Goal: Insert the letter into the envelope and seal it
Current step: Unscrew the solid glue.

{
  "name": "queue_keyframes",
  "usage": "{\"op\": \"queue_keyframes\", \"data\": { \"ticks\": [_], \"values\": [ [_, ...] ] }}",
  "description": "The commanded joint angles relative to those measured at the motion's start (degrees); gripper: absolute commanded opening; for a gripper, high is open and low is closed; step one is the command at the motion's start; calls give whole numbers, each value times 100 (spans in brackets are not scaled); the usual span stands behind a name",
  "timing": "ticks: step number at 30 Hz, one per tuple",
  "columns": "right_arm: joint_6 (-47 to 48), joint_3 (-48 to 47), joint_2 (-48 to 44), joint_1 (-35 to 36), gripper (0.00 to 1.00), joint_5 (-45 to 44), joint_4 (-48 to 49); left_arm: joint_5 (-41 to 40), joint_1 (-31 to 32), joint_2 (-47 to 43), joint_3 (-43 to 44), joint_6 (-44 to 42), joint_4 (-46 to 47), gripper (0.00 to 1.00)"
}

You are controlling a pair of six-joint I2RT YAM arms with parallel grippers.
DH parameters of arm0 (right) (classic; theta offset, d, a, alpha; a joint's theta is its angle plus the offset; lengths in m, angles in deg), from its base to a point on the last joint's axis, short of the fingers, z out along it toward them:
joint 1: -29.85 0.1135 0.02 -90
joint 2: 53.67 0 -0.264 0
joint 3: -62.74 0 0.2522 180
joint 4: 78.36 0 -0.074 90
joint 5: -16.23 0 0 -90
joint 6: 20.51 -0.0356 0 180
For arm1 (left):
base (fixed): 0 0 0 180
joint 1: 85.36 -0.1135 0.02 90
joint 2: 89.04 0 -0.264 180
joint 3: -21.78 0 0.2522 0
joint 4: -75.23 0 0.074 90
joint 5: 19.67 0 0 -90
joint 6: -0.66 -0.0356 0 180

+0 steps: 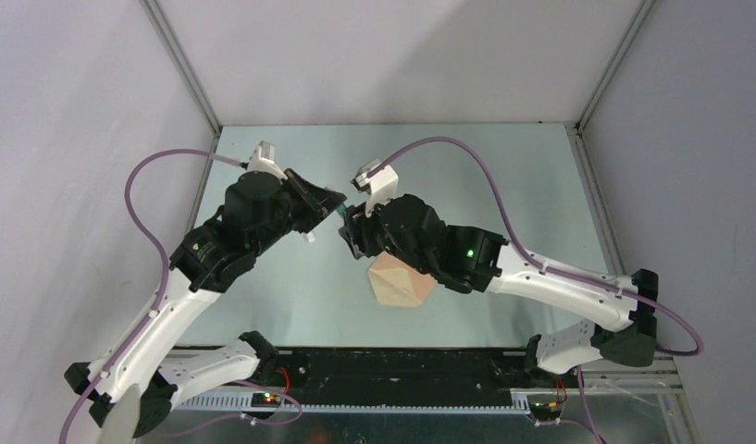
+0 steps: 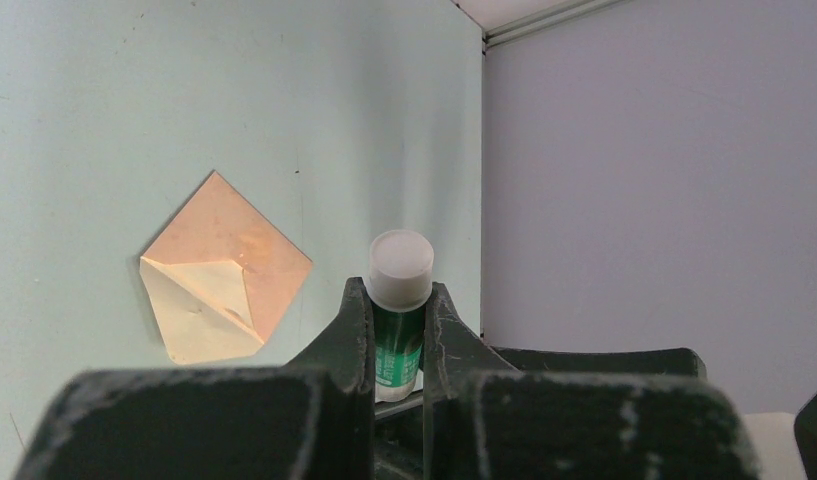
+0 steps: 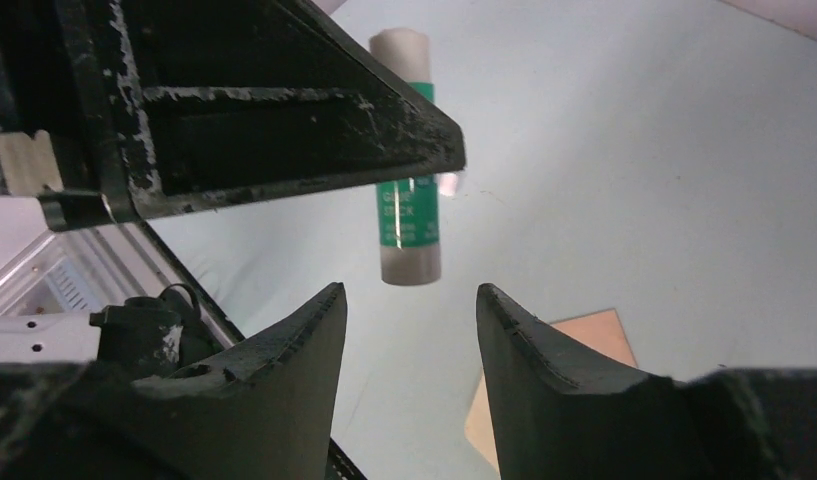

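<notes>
Grey walls (image 1: 402, 55) close in a pale green table (image 1: 291, 296). The right arm (image 1: 540, 273) overhangs the envelope (image 1: 399, 285), which lies flat near the table's front with its cream flap folded and hides part of it from above. The left gripper (image 2: 396, 300) is clamped on a green glue stick (image 2: 400, 265). The right gripper (image 3: 409, 310) stands parted, holding nothing, just short of the stick's end.

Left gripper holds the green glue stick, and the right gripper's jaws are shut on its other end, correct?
No. The left gripper holds the glue stick, but the right gripper has its jaws open, clear of the stick's end; the right wrist view shows this.
</notes>
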Motion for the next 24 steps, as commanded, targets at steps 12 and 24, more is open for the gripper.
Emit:
{"op": "queue_keyframes", "data": {
  "ticks": [12,24],
  "values": [
    [-398,-314,295,-360,28,858,435,-164,-19,-82,97,59,55,0],
    [-361,-246,214,-380,12,844,510,-79,-19,-123,12,28,186,0]
  ]
}}
